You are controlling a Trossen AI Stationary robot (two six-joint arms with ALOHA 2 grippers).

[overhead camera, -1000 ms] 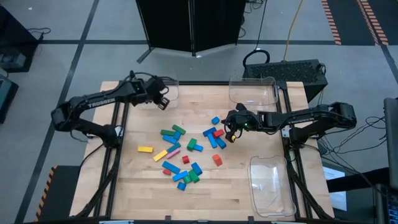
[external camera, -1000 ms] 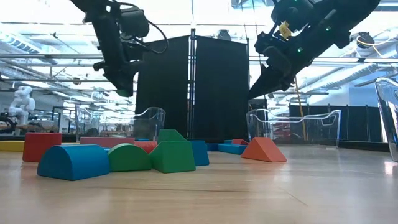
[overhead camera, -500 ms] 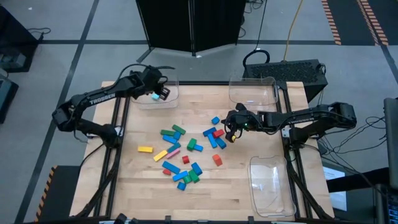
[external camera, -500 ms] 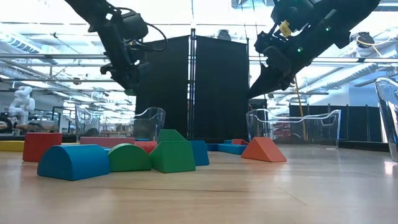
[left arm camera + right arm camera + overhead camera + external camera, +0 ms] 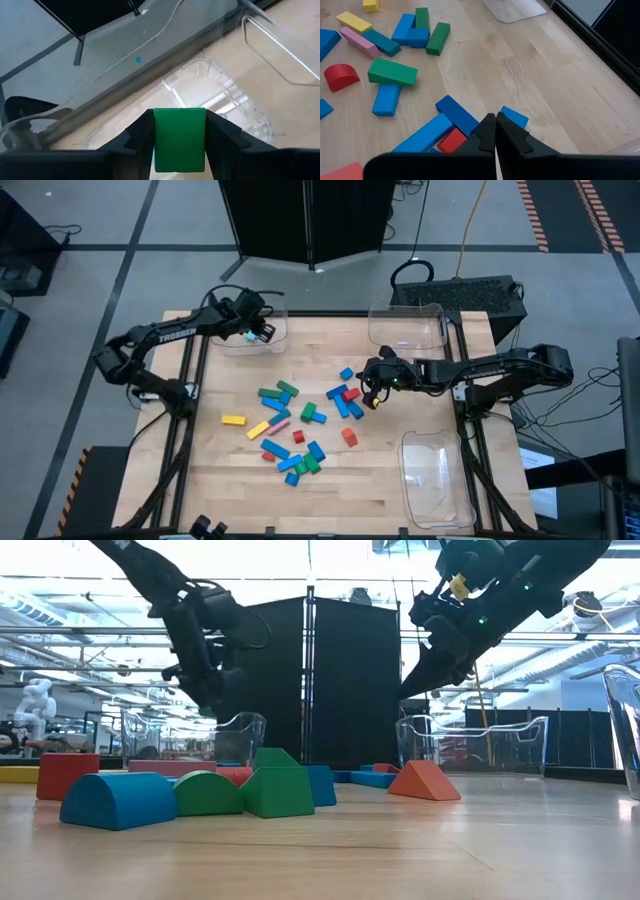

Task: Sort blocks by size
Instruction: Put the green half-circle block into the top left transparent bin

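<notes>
So the left hand (image 5: pixel 180 142) is clamped on a green block (image 5: pixel 180 137), pinched by its two flat sides between the fingers (image 5: pixel 142 135), and it's hanging right over the clear tray (image 5: pixel 262 332) at the far left corner of the tabletop (image 5: pixel 400 480). These blocks look like painted wood: light, rigid, nothing fragile, but the smooth paint could be a bit slick, so squeezing across two parallel flat faces near the middle seems like the way to go. The half-round ones, like the blue dome (image 5: pixel 118 802) close to the low camera, I'd take by the flat ends, not the curve. Below the left hand the tray floor looks bare as far as I can see, just clear plastic over wood. The right hand (image 5: pixel 371 392) has its fingers pressed together, holding nothing, and hovers above the pile of blocks (image 5: pixel 300 420) in the middle of the tabletop; directly beneath it are a couple of blue bars (image 5: pixel 457 115) and a small red piece (image 5: pixel 451 140). The tray (image 5: pixel 408 325) beyond the right hand looks empty too, and so does the third tray (image 5: pixel 437 476) at the near right.
</notes>
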